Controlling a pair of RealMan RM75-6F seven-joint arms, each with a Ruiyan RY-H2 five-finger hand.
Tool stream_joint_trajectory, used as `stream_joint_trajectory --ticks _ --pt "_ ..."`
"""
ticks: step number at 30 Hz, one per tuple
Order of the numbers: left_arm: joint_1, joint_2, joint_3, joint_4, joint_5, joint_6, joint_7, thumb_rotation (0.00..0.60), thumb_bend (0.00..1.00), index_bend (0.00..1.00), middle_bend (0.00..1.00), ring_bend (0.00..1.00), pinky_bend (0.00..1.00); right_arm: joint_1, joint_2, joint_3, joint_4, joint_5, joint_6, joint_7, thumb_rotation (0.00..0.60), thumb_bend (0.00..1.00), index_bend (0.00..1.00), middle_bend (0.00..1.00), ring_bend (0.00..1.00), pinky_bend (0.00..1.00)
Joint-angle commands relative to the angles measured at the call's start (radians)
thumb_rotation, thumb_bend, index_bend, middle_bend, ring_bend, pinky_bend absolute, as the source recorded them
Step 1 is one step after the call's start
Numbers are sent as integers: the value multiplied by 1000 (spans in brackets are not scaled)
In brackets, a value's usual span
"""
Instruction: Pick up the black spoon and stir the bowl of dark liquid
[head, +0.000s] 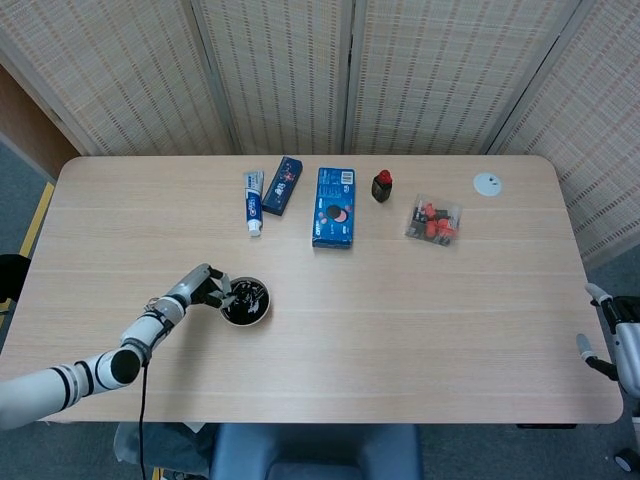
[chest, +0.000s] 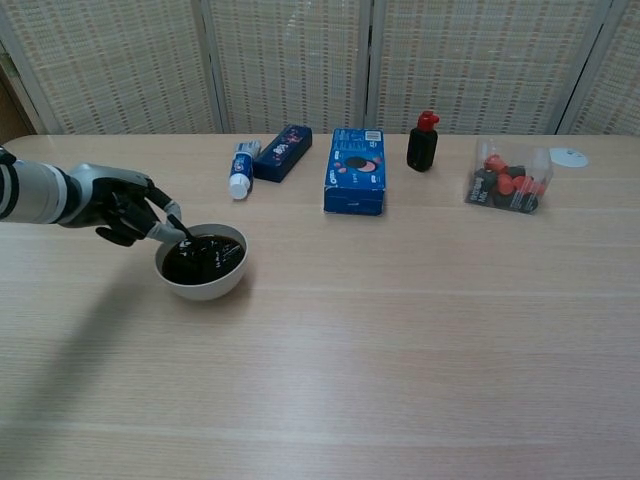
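The left robot hand (chest: 125, 205) is pinching the black spoon (chest: 182, 231) by its handle, fingers closed around it, at the left rim of the bowl (chest: 202, 262). The spoon is slanting down into the dark liquid (chest: 203, 257), its tip dipping in. The bowl is sitting on the surface (chest: 400, 330) toward its front left. The right robot hand (head: 600, 330) is showing only partly at the right edge of the head view; I cannot tell whether its fingers are apart or together. A toothpaste tube (chest: 239, 168) and blue box (chest: 356, 170) are lying behind the bowl.
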Motion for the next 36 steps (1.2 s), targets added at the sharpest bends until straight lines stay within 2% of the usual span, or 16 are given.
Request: stream_joint_trajectory --ticks 1,9,16,27,33,36 --pt "17 19 -3 -12 15 -10 -10 600 429 644 1000 1000 1000 1 -1 1 1 1 -1 0 600 342 151 316 250 382" --pt "58 53 -4 -71 80 -27 -22 600 429 643 1000 1000 1000 2 -3 0 3 -4 -1 2 600 343 151 316 250 382" --pt "75 54 -19 -81 129 -28 -35 600 429 619 1000 1000 1000 -3 -2 -1 4 -3 3 5 600 343 151 316 250 382" --pt "89 66 -35 -66 157 -56 -65 600 416 341 1000 1000 1000 -3 -2 -2 7 -4 1 12 600 343 151 316 250 382" --pt "104 82 -46 -70 191 -76 -84 600 330 171 1000 1000 1000 -1 -4 -1 8 -6 0 11 600 342 151 316 250 382" --pt "113 87 -53 -69 204 -82 -95 600 303 124 1000 1000 1000 -1 -6 -2 9 -4 -2 11 600 343 151 316 250 382"
